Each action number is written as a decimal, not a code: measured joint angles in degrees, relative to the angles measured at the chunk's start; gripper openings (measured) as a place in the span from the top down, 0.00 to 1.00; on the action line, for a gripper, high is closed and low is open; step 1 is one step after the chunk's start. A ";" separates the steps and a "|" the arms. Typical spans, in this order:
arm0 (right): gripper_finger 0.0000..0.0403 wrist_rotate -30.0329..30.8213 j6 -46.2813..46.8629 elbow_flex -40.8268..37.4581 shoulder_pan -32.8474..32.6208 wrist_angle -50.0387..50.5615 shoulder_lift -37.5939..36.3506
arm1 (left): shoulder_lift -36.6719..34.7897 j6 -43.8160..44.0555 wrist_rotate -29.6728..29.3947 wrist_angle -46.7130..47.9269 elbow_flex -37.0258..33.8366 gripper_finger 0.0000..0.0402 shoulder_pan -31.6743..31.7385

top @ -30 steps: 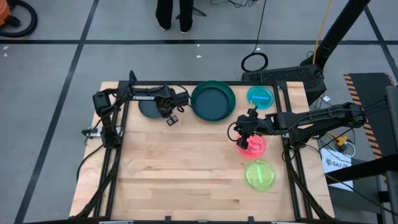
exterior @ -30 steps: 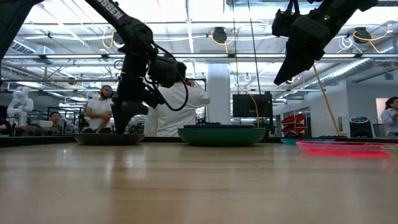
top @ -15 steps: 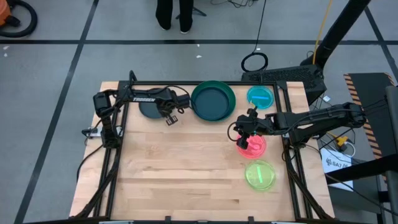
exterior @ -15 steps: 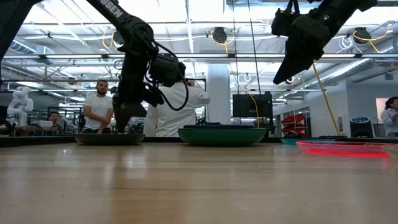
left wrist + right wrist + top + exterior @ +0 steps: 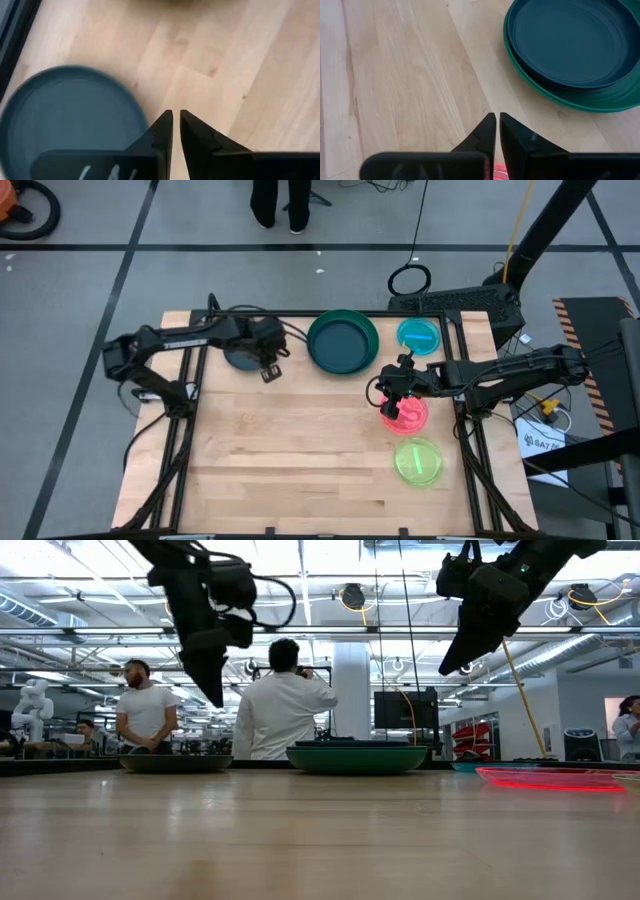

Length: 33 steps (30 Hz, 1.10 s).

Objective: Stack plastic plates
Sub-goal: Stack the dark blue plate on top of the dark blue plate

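Note:
A dark grey plate (image 5: 232, 358) (image 5: 70, 122) lies flat on the table near its far edge. My left gripper (image 5: 267, 372) (image 5: 217, 700) (image 5: 175, 113) hangs shut and empty above the wood just right of that plate. A large green plate (image 5: 343, 342) (image 5: 600, 100) holds a dark plate (image 5: 567, 42) nested in it. The small blue plate (image 5: 418, 335), pink plate (image 5: 408, 416) and lime plate (image 5: 418, 461) lie in a row along the right side. My right gripper (image 5: 398, 394) (image 5: 447, 668) (image 5: 497, 115) hovers shut and empty above the pink plate's far-left rim.
Bare wood covers the table's middle and near half (image 5: 290, 460). A black frame (image 5: 190, 410) runs along both sides. People stand in the room beyond the far edge (image 5: 280, 700).
My left gripper has risen from table height beside the dark grey plate to well above it, and its arm has swung out toward the table's left. The plate stays where it was.

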<state>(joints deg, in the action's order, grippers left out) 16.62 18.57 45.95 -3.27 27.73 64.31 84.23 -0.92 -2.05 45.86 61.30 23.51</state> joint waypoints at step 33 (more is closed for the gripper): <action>0.96 0.02 -1.33 0.00 0.04 -0.14 0.00 | -1.52 24.43 -12.99 9.99 -8.00 0.90 -1.99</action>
<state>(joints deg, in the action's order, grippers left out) 16.64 17.23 45.95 -3.22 27.60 64.31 82.72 23.51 -15.04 55.86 53.30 21.52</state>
